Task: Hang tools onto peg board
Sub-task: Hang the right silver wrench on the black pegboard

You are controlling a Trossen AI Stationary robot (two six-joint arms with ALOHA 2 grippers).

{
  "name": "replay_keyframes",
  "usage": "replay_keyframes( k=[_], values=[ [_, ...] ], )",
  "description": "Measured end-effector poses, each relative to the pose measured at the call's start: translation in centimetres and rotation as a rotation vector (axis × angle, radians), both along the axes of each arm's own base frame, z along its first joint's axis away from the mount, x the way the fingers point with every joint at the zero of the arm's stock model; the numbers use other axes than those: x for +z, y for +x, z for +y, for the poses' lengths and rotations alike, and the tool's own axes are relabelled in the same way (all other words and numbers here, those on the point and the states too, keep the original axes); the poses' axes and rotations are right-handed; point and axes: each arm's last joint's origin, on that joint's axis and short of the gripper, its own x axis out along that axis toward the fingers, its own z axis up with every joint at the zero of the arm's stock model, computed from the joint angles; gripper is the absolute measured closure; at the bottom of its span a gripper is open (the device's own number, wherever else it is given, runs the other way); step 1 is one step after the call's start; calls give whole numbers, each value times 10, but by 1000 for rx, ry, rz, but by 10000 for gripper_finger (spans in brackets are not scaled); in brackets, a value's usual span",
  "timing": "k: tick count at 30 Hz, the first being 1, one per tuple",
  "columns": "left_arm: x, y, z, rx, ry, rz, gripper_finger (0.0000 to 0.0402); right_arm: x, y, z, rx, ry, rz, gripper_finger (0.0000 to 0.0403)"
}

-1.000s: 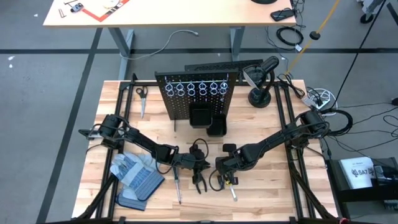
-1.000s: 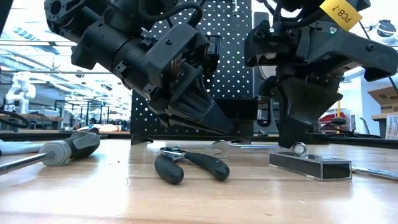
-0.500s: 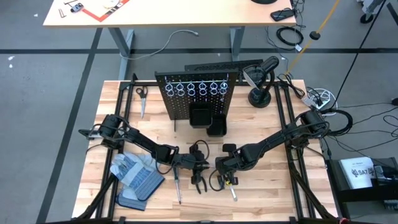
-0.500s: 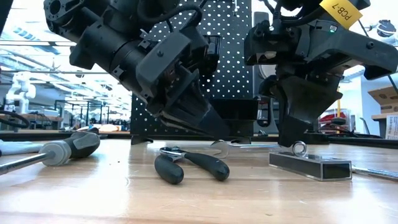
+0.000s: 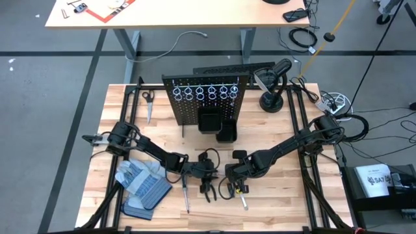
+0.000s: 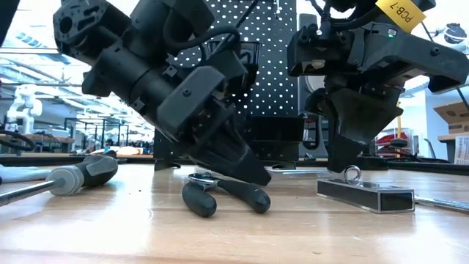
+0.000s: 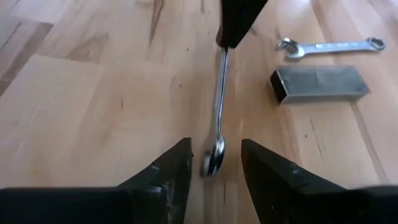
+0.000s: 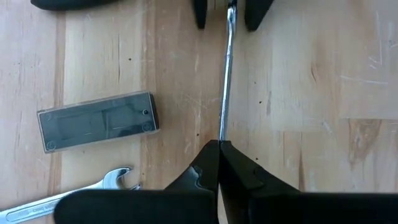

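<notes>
Pale wood desk, black peg board upright at its back edge, well apart from where I'm working near the front middle. The target is a thin silver wrench held above the desk by the right claw, between the two arms. The left claw is low, fingers apart, straddling the wrench's near open end without touching it. The right claw is closed, tips pinching the opposite end. A grey block and a second wrench lie just beside it, and the pliers are near the left claw. Risks, as I judge them: the wrench is thin and held up off the wood, so closing the left claw may skate over it or flick it sideways. If the right claw lets go too soon, the wrench may pivot towards the block. Both arms are close, so contact between them is possible.
</notes>
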Motion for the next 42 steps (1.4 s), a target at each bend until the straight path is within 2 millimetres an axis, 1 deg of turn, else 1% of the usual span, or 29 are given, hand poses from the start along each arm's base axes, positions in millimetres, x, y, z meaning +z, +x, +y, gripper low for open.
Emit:
replay_keyframes(
  k=[3,6,8,12,13,21,25,28,31,35,38,42],
  values=[
    [-3,2,1,10,-3,-25,258,0,0,0,-4,1,1,403],
    [-3,3,2,21,2,-30,280,0,0,0,-6,2,1,403],
    [-3,3,3,26,5,-23,308,0,0,0,-6,3,1,403],
    [-6,3,4,37,16,-19,378,0,0,0,-9,0,1,403],
    [-6,3,4,41,18,-17,383,0,0,0,-8,3,0,403],
    [-6,2,2,6,101,-22,383,0,0,0,-10,2,-5,403],
    [-5,2,0,-8,124,-22,383,3,4,2,4,6,-62,399],
    [-4,1,0,-8,128,-11,383,9,7,5,20,-12,-130,381],
    [0,0,0,-10,130,-5,383,21,13,9,51,-27,-177,349],
    [4,-1,1,-11,129,-7,383,45,26,15,94,19,-246,297],
    [13,-2,-2,-22,125,-27,383,70,37,22,187,53,-316,264],
    [31,-4,-5,-31,115,-80,383,110,48,34,378,152,-431,240]
  ],
)
